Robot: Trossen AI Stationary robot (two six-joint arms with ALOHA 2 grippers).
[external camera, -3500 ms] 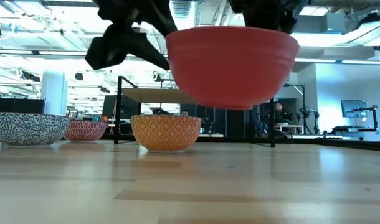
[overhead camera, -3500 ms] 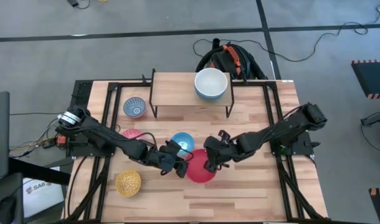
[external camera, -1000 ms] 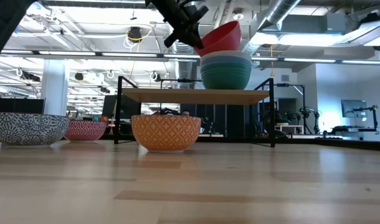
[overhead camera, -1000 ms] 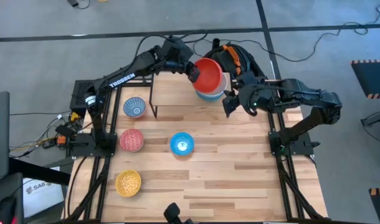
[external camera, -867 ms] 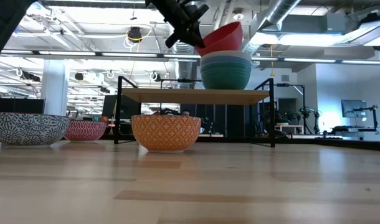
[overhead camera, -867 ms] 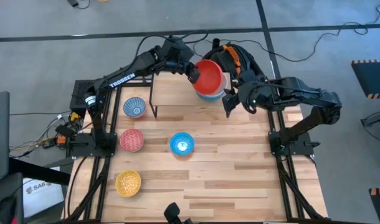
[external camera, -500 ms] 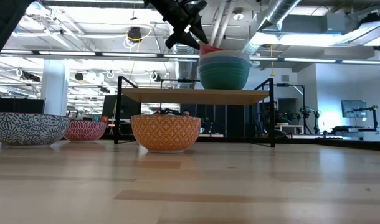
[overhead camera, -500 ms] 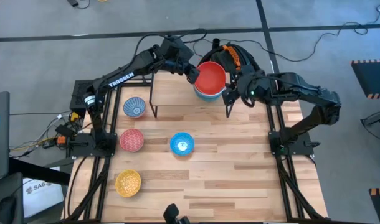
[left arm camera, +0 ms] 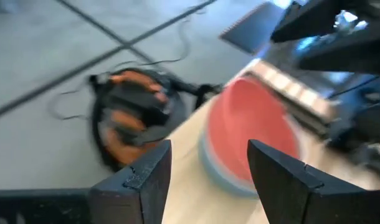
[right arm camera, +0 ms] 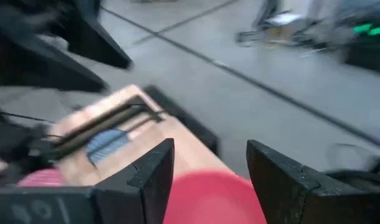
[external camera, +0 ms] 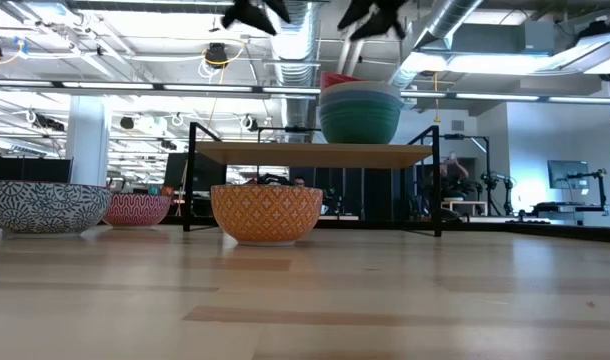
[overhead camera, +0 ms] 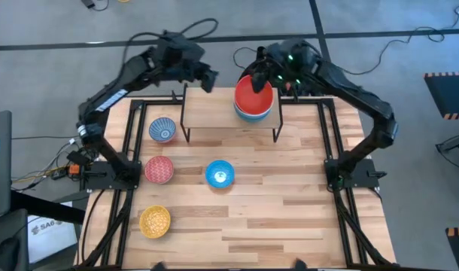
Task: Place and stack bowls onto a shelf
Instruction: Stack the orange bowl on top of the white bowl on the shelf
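The light-wood shelf point(overhead camera: 214, 113) stands at the table's far edge. On its right half sits a stack of bowls point(external camera: 360, 108) with a red bowl point(overhead camera: 253, 95) nested on top. My left gripper point(overhead camera: 208, 77) is open, in the air to the left of the stack; its wrist view shows the red bowl point(left arm camera: 255, 130) beyond its fingers. My right gripper point(overhead camera: 259, 72) hovers open over the stack's far rim, well above it in the low view point(external camera: 375, 15). A yellow bowl point(overhead camera: 155, 221), a pink patterned bowl point(overhead camera: 159, 168), a light blue bowl point(overhead camera: 220, 174) and a blue-and-white patterned bowl point(overhead camera: 162, 129) rest on the tabletop.
A black-and-orange backpack point(overhead camera: 282, 69) lies on the floor just behind the table's far edge. The shelf's left half point(overhead camera: 207, 105) is bare. The table's near right area point(overhead camera: 290, 211) is open wood.
My left gripper has let go of the red bowl, which was tilted and now sits less tilted in the stack. That gripper has risen and drawn back toward the table's left and far side. My right gripper has swung from the shelf's right end up over the stack's far rim.
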